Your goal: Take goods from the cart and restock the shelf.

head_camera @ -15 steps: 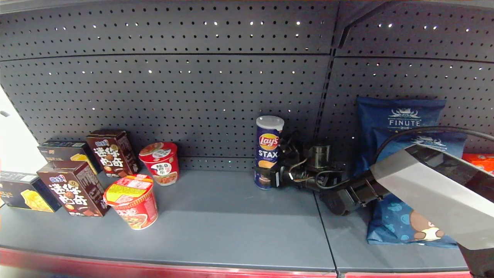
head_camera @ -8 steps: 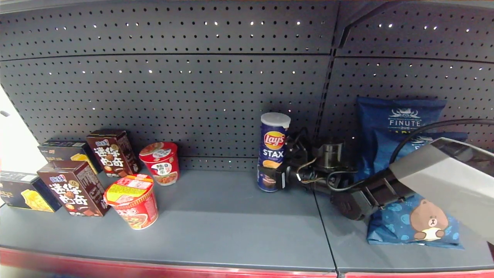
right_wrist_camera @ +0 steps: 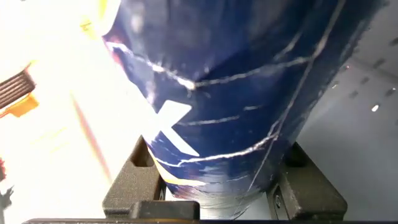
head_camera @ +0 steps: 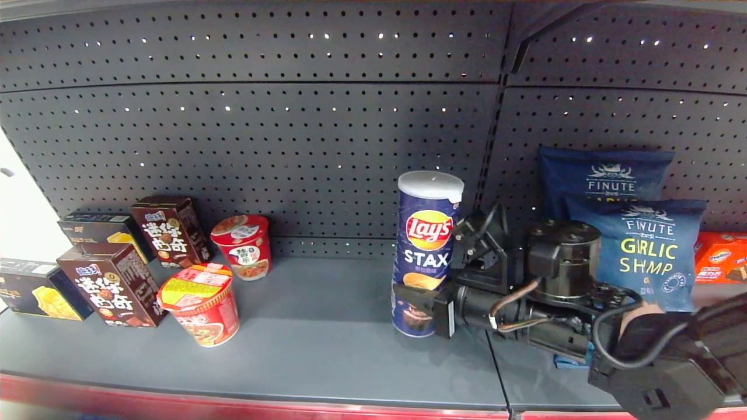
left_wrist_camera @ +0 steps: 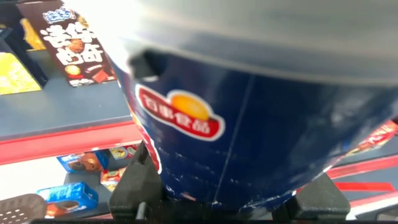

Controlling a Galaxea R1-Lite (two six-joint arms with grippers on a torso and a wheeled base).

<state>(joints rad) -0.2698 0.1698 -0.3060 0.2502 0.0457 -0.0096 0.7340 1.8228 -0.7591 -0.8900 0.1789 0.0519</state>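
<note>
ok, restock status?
Done: boxes, noodle cups and snack bags stand on the shelf. In hand: right gripper grips the chip can upright mid-shelf, not yet released; left gripper holds a second blue can. Left: release the first, shelve the second.

Blue chip can (head_camera: 428, 251) (white lid) — upright, midway along the shelf (head_camera: 327, 344), gripped low by the right hand (head_camera: 418, 303).

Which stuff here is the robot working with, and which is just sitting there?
Job: chip can in right end effector; second chip can in left end effector; shelf.
Just sitting: noodle cups, snack boxes, blue bags.
</note>
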